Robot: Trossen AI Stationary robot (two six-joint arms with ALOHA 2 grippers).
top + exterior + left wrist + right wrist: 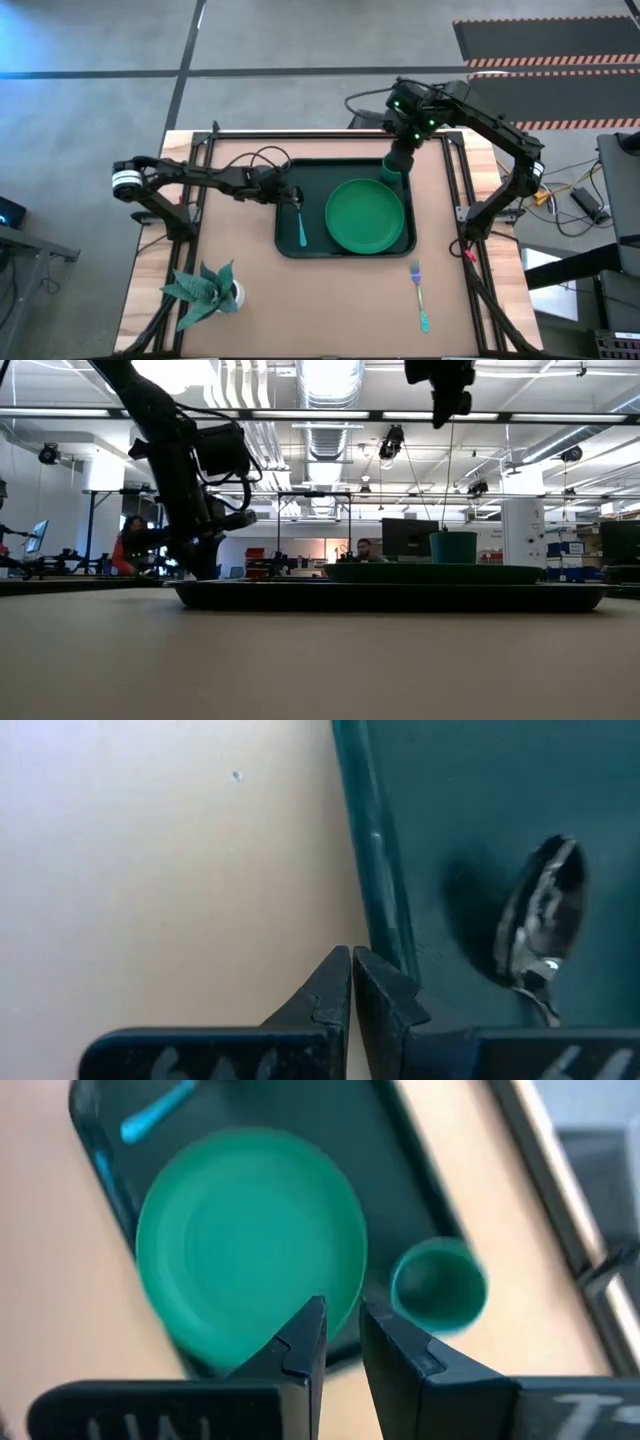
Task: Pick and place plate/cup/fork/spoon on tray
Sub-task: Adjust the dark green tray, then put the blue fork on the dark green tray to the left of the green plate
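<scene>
Left gripper (pixel 351 982) sat at the tray's (pixel 290 240) left rim, fingers pressed together, gripping nothing. Spoon (pixel 301 222) lay just beside it inside the tray, bowl toward the gripper, blue handle pointing to the near edge. Right gripper (pixel 342 1342) hung above the tray's far right corner, fingers a narrow gap apart, empty. Cup (pixel 392 165) stood upright in that corner, plate (pixel 365 215) flat beside it. Fork (pixel 419 295) lay on the table (pixel 250 310), just off the tray's near right corner. Potted plant (pixel 205 293) stood near the left front.
</scene>
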